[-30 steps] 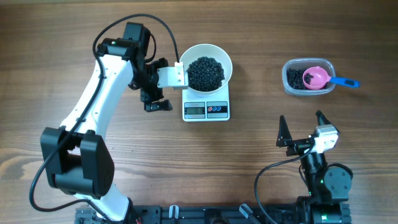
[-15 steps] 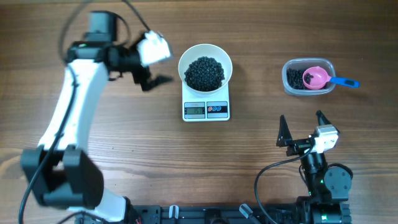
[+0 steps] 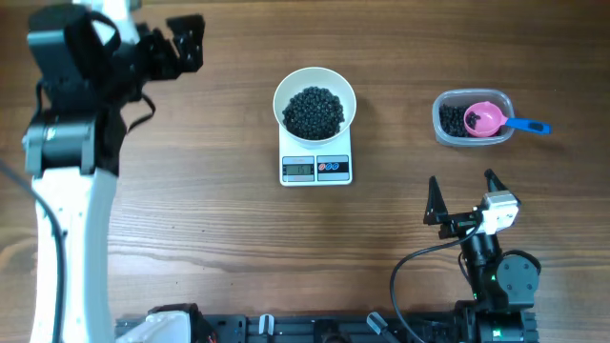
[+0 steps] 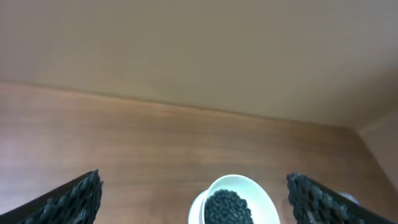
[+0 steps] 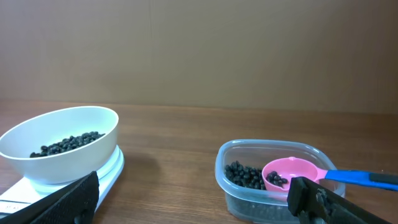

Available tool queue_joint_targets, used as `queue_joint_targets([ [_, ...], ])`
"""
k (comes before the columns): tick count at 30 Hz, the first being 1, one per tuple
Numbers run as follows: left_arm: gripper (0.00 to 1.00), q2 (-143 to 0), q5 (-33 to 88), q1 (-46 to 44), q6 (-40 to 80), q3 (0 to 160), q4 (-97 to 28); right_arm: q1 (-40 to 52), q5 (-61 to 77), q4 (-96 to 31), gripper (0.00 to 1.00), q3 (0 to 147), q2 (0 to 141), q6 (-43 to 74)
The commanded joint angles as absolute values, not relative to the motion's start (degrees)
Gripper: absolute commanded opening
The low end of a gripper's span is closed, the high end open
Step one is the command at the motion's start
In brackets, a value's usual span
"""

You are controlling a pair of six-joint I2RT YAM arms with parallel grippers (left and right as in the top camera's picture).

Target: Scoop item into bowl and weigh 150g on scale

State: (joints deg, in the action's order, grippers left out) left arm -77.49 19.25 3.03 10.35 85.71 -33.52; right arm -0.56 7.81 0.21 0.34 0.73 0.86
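Wood-grain tabletop (image 3: pixel 238 248) with a plain tan wall (image 5: pixel 199 50) behind, pretty bare setup. From what I can see this one looks mostly done: the white bowl (image 3: pixel 315 76) sits right on top of the little scale (image 3: pixel 316 169) in the middle, and it's got a decent heap of black beans (image 3: pixel 315 111) in it. The pink scoop (image 3: pixel 484 118) with the blue handle is parked in the clear tub (image 3: pixel 474 141) off to the right, with a few beans sitting in it and more around it in the tub. So nobody's scooping right now. The left arm (image 3: pixel 71 191) is way up in the far left corner, well apart from the bowl, and the left jaws are spread wide with nothing between them. The right arm (image 3: pixel 491 257) sits at the front edge, near the tub but not touching it, and the right jaws are wide and empty too. Only catch is that the display (image 3: pixel 298 170) is too small to read, so I can't tell if it actually says 150 g. My guess is the only thing left is checking that number and maybe adding or removing a scoop.
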Motion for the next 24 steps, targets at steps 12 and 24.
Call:
queue_joint_targets([
  [12,1.0,-38.04,10.35,2.81,17.21,46.83,-8.01,-0.84,7.03,0.38,1.0,0.34,0.21,1.52],
  [24,1.0,-12.8,10.37,2.9,26.39,17.52,17.08,-0.84,7.03,0.4,1.0,0.34,0.21,1.54],
])
